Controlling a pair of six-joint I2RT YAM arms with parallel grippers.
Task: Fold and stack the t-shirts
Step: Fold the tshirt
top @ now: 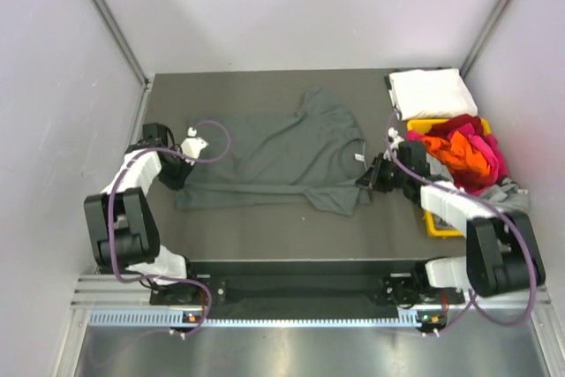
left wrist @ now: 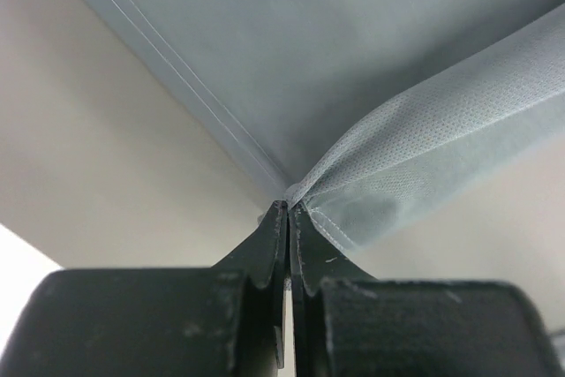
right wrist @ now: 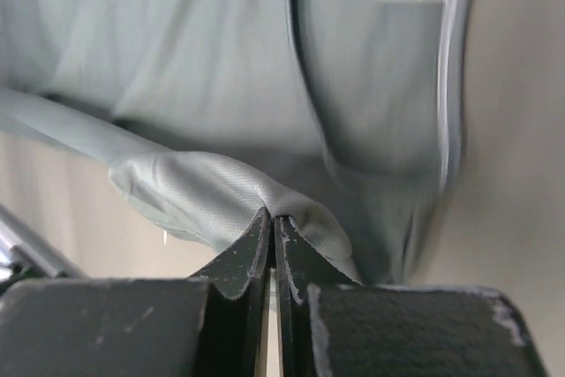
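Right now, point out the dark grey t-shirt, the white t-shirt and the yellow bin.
dark grey t-shirt (top: 274, 152): top view, middle of the body.
white t-shirt (top: 430, 92): top view, centre of the folded cloth.
yellow bin (top: 422, 124): top view, far rim.

A: Dark grey t-shirt (top: 274, 152)?
B: Spread flat mid-table (top: 265, 86). Collar right, hem left, one sleeve toward the far wall. Near edge doubled over in a band.
A: Arms?
B: Left gripper (top: 181, 172) at the hem end, right gripper (top: 369, 178) at the collar end, both down at the cloth.
A: Right side?
B: Folded white t-shirt (top: 428, 90) in the far corner. Just nearer, a yellow bin (top: 439, 225) heaped with orange, pink and red t-shirts (top: 459, 152); a light grey t-shirt (top: 508, 193) at its right rim.
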